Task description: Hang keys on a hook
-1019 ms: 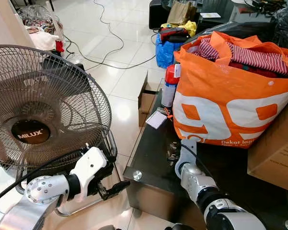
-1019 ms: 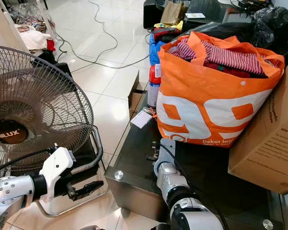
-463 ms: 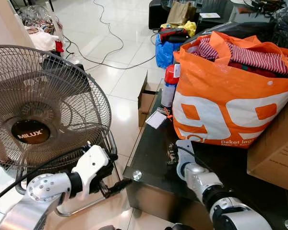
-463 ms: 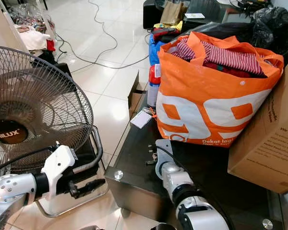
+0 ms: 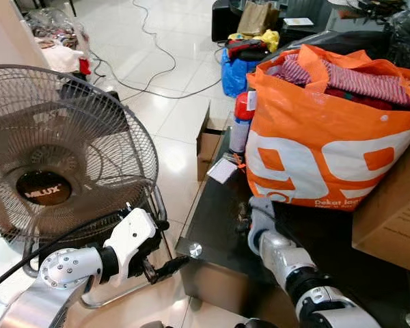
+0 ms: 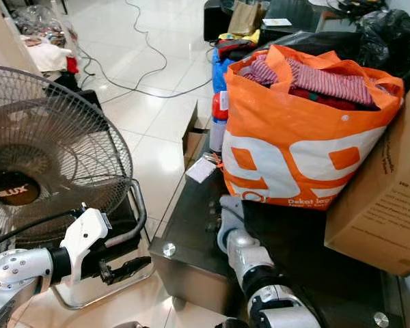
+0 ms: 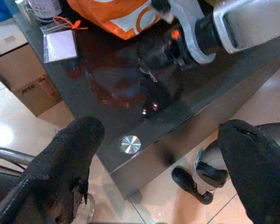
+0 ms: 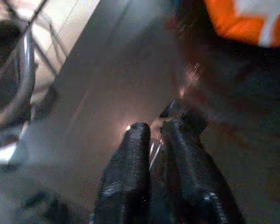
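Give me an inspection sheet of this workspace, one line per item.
Surface: dark glossy glass table.
Job's things: small bunch of metal keys held above the table in the right gripper; hook: nothing seen.
Clutter: orange shopping bag of clothes, brown cardboard box, white card, red-capped spray can.
Grippers: right fingers nearly together around the keys; left gripper open, off the table's edge.
Cables: black cable across the floor.
Surroundings: grey wire-guarded floor fan, white tiled floor.
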Available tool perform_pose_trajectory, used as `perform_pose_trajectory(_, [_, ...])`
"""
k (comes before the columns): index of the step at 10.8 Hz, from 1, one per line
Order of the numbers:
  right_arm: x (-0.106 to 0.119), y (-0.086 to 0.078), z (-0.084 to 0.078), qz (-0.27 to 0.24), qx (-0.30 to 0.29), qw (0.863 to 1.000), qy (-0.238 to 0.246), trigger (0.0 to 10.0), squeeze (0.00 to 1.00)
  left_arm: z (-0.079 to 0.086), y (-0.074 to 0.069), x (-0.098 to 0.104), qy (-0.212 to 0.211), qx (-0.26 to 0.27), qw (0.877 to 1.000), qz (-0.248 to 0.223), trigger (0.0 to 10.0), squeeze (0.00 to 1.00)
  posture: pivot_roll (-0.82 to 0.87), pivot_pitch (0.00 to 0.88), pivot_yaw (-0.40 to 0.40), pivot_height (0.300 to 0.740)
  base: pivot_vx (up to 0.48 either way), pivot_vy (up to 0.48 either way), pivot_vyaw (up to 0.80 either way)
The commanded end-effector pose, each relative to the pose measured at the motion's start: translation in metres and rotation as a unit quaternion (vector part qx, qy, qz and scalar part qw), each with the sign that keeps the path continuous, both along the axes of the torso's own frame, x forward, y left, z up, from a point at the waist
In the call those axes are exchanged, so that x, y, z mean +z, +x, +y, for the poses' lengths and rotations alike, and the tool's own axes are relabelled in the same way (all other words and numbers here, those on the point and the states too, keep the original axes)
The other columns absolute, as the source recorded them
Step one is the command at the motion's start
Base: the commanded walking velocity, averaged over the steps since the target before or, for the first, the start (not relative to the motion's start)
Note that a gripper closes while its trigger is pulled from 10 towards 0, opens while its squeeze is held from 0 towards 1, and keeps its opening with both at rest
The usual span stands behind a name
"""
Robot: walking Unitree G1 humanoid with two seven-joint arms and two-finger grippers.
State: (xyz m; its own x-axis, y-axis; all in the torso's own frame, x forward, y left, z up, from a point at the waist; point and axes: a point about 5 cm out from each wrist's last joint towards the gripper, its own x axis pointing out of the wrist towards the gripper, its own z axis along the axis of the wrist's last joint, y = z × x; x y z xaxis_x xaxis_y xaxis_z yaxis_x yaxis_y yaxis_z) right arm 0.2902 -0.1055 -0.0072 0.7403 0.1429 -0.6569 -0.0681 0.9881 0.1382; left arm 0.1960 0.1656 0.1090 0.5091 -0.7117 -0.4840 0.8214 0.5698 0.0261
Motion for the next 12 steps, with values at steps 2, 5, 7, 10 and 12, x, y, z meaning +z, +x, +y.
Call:
perform_pose_trajectory(2, [0.012, 0.010, -0.002, -0.041, -0.039, 0.998, 0.010, 10.0, 1.00, 0.001, -0.001, 0.000, 0.005, -0.003, 1.000, 0.002, 10.0, 0.00, -0.01, 0.061, 0.015, 0.740, 0.000, 0.000, 0.00])
perform_pose_trajectory(5, [0.014, 0.013, 0.002, -0.058, -0.051, 0.997, -0.019, 10.0, 1.00, 0.002, -0.002, 0.000, 0.006, -0.003, 1.000, 0.002, 10.0, 0.00, 0.00, 0.062, 0.012, 0.740, 0.000, 0.000, 0.00])
perform_pose_trajectory(7, [0.003, 0.006, 0.006, -0.012, -0.035, 0.997, -0.071, 10.0, 0.27, 0.003, -0.003, 0.000, 0.007, -0.003, 1.000, 0.003, 10.0, 0.00, 0.00, 0.057, 0.014, 0.740, 0.000, 0.000, 0.00])
perform_pose_trajectory(10, [-0.007, -0.004, 0.006, 0.017, -0.058, 0.995, -0.079, 10.0, 0.00, 0.003, -0.003, 0.001, 0.008, -0.004, 1.000, 0.003, 10.0, 0.00, 0.00, 0.061, 0.014, 0.740, 0.000, 0.000, 0.00])
perform_pose_trajectory(12, [-0.007, -0.003, 0.009, 0.019, -0.101, 0.994, -0.027, 10.0, 0.00, 0.004, -0.004, 0.002, 0.010, -0.004, 1.000, 0.004, 10.0, 0.00, 0.01, 0.070, 0.011, 0.740, 0.000, 0.000, 0.00])
